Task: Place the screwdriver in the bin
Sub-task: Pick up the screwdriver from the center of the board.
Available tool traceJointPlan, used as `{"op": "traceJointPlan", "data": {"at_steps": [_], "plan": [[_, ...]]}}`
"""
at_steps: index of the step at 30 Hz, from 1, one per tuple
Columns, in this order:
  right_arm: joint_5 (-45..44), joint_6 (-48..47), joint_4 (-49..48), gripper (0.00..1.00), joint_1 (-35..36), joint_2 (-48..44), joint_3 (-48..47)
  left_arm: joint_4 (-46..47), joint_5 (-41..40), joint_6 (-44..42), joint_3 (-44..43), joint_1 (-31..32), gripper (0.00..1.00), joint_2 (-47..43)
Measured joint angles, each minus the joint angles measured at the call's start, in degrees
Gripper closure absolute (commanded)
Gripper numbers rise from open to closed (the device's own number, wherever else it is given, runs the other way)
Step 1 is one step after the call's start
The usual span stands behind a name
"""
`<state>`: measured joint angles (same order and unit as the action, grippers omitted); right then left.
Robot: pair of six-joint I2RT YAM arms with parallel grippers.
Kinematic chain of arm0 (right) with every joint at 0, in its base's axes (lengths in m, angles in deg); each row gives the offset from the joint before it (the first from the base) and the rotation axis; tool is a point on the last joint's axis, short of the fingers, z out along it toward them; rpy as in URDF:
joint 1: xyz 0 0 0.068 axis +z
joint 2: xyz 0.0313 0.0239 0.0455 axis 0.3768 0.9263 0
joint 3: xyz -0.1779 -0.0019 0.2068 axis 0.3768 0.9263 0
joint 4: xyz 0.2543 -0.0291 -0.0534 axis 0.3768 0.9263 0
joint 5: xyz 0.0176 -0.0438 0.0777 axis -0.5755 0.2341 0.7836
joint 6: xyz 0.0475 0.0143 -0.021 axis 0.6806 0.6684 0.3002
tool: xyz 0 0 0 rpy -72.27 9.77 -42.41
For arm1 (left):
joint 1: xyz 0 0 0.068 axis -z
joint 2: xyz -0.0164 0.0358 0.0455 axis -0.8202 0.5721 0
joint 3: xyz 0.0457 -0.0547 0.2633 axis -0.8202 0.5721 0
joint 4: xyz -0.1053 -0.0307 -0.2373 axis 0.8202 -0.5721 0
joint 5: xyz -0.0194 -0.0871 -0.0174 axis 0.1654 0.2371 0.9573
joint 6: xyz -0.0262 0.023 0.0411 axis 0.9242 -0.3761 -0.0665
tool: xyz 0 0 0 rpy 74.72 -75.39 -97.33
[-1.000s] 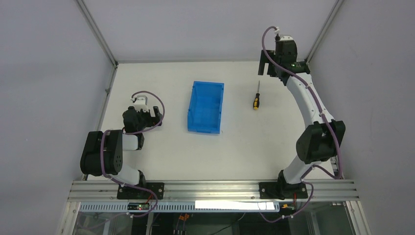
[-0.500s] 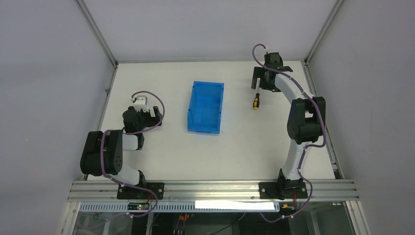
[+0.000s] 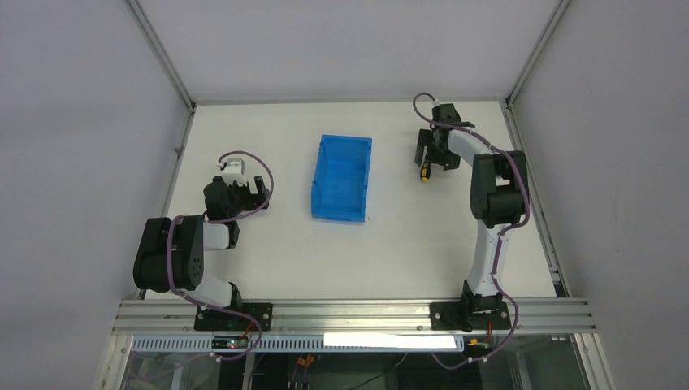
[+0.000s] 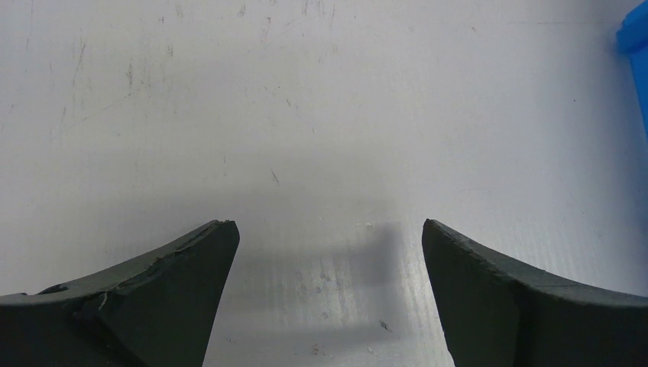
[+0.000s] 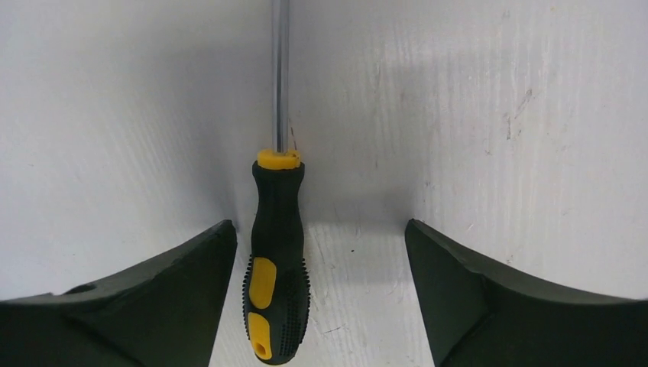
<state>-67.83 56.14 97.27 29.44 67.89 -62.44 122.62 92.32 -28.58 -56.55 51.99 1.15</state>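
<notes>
Black-yellow screwdriver (image 5: 277, 256) lies off-centre inside right claw (image 5: 319, 224), jaws spread.

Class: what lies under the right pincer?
Under the right pincer, between its open jaws, the screwdriver lies on the table. From above, the pincer covers the shaft; only the handle shows.

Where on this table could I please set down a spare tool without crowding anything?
The widest bare stretch of table runs from the bin to the near edge. Another lies between it and the left gripper. Crowded only where the right gripper straddles the screwdriver.
</notes>
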Motion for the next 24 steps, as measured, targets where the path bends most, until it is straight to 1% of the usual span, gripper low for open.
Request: {"op": "traceJointPlan", "data": {"at_steps": [1, 2, 3, 6, 11, 12, 16, 21, 24], "plan": [[0.17, 0.17, -0.31, 0.22, -0.04, 0.0, 0.0, 0.0, -0.02, 0.02, 0.0, 0.0, 0.01, 0.02], [0.09, 0.22, -0.5, 0.27, -0.07, 0.15, 0.0, 0.0, -0.02, 0.02, 0.0, 0.0, 0.01, 0.0], [0.09, 0.26, -0.57, 0.37, -0.15, 0.17, -0.02, 0.0, 0.0, 0.02, 0.0, 0.0, 0.01, 0.0], [0.24, 0.44, -0.87, 0.56, -0.39, 0.2, -0.02, 0.0, 0.0, 0.02, 0.0, 0.0, 0.01, 0.0], [0.57, 0.98, -1.16, 0.82, -0.72, 0.2, 0.09, 0.0, -0.02, 0.02, 0.0, 0.0, 0.01, 0.0], [0.57, 1.05, -1.22, 0.85, -0.72, 0.17, 0.11, 0.0, 0.0, 0.02, 0.0, 0.0, 0.01, 0.0], [0.68, 1.01, -1.27, 0.92, -0.72, -0.02, 0.24, 0.0, 0.0, 0.02, 0.0, 0.0, 0.01, 0.0], [0.74, 0.96, 0.42, 0.94, -0.7, -1.07, 0.46, 0.0, 0.0, 0.02, 0.0, 0.0, 0.01, 0.02], [0.76, 0.92, 1.75, 0.97, -0.7, -2.93, 0.46, 0.0, -0.02, 0.02, 0.0, 0.0, 0.01, 0.0]]}}
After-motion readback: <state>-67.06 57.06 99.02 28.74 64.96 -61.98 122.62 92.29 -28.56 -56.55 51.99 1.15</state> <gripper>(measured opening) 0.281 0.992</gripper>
